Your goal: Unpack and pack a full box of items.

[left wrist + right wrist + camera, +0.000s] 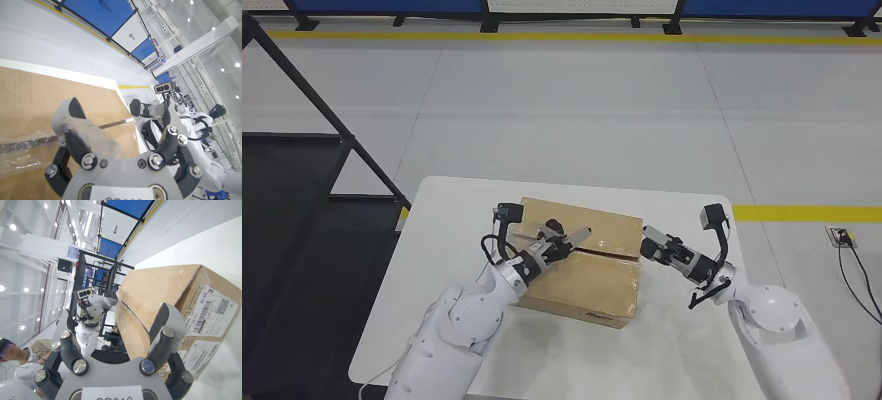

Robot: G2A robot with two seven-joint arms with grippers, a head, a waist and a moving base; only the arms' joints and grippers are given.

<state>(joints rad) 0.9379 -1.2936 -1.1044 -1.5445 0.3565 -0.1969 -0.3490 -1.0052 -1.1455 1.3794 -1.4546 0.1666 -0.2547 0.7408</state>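
Top view first: got a plain brown cardboard box [582, 275] sitting shut near the middle of a white table [442, 300], with the flaps meeting at a seam [597, 252] along the top. Found the left gripper [567, 238] right over that seam, fingers apart. Spotted the right gripper [650, 243] just at the box's right end, spread too. Can't tell about contact from up here.

Left wrist view: looking down the left gripper [121, 103], wide open and clamped on nothing. Got a wad of crinkly clear film [90, 126] clinging to one white, black-padded finger [75, 108] though. Under it, matte cardboard and glossy, wrinkled tape [22, 140] along the seam [113, 124].

Right wrist view: right gripper [113, 311] gaping as well, nothing between the pads. Has one black-padded finger [160, 321] close over the box [151, 291] where the top meets the near end, but can't say whether touching or not. Plenty of white labels [208, 313] pasted on that end, with barcodes, a square code and small print. Slightly crushed corner up top, ragged edge. Way down the seam [132, 309], spotted the left gripper [105, 300] wrapped in that same cloudy film.
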